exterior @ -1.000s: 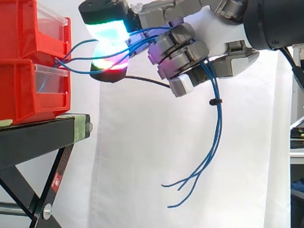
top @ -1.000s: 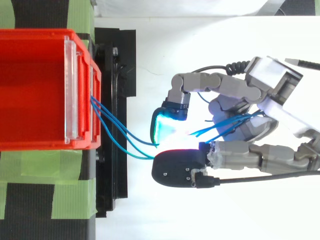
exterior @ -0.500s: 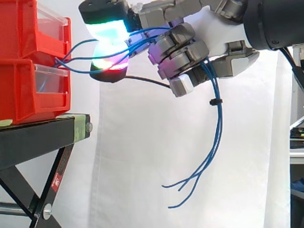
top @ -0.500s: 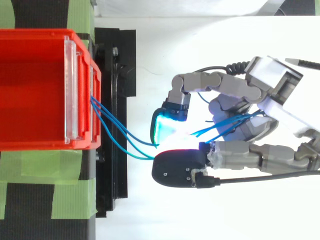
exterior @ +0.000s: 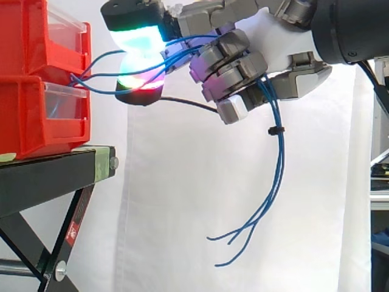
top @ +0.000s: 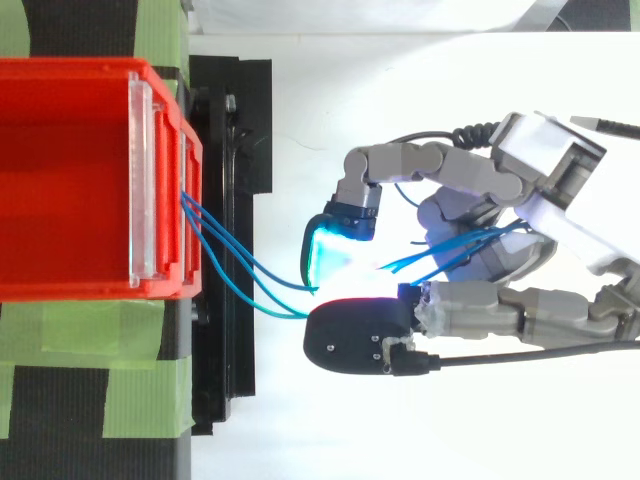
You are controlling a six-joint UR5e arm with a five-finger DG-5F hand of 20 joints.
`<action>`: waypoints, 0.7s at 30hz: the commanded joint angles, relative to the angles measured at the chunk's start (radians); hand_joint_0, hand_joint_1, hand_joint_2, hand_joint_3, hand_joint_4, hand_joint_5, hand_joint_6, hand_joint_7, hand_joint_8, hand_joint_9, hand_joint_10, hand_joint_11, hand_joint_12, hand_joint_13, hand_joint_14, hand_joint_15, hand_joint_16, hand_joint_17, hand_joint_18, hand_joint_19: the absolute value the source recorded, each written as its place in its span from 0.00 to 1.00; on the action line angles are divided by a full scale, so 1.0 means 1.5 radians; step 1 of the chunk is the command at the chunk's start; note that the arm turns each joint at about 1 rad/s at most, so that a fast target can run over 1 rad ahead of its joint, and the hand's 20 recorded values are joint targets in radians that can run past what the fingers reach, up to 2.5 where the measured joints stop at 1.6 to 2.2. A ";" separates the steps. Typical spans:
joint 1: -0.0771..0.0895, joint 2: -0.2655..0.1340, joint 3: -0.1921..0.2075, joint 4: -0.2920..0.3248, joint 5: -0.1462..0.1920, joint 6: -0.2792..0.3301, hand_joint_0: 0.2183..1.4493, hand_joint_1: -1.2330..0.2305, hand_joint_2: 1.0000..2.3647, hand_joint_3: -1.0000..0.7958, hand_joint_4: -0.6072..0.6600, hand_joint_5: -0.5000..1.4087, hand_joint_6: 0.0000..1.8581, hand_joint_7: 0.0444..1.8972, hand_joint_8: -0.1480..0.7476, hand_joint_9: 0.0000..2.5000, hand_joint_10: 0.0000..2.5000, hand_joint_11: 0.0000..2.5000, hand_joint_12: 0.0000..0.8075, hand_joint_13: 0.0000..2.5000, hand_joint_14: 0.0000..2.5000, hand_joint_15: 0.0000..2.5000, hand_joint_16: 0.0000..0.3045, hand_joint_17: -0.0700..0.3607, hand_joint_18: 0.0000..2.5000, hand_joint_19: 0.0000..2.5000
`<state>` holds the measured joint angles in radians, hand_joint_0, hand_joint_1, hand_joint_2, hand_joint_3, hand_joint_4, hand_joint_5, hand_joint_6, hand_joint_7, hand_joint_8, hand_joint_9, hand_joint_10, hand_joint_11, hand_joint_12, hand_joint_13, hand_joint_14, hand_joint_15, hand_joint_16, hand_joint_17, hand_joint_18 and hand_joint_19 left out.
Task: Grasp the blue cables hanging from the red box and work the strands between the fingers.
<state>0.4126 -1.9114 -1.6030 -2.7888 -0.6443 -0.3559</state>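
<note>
Thin blue cables (exterior: 100,73) run out of the stacked red bins (exterior: 36,79) and rightwards into my hand (exterior: 273,42). Two glowing fingertips (exterior: 141,58) pinch the strands between them, one cyan above, one red and green below. Other fingers curl round the strands further along. Past the palm the cables (exterior: 276,170) hang down, held by a small black tie, their loose ends fanning out low. From above, the cables (top: 240,275) leave the bin's (top: 70,180) front and meet the pinching pads (top: 335,260) of the hand (top: 520,220).
The red bins rest on a black stand (exterior: 55,176) with green tape on its top (top: 140,380). A white curtain hangs behind. A black folding leg (exterior: 67,237) slants down under the stand.
</note>
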 commanded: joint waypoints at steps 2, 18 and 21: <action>0.000 0.000 0.000 0.000 0.000 0.000 0.54 0.47 0.00 0.69 0.56 0.45 0.36 0.68 0.65 0.42 1.00 1.00 0.60 0.59 1.00 0.64 0.18 0.45 0.72 0.33; 0.000 0.000 0.000 0.000 0.001 0.000 0.54 0.47 0.00 0.69 0.56 0.45 0.35 0.69 0.65 0.42 1.00 1.00 0.60 0.59 1.00 0.64 0.18 0.45 0.72 0.33; 0.000 0.000 0.000 0.000 -0.001 0.000 0.54 0.47 0.00 0.69 0.56 0.46 0.35 0.69 0.65 0.42 1.00 1.00 0.60 0.59 1.00 0.64 0.18 0.45 0.72 0.33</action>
<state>0.4126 -1.9114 -1.6030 -2.7888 -0.6447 -0.3559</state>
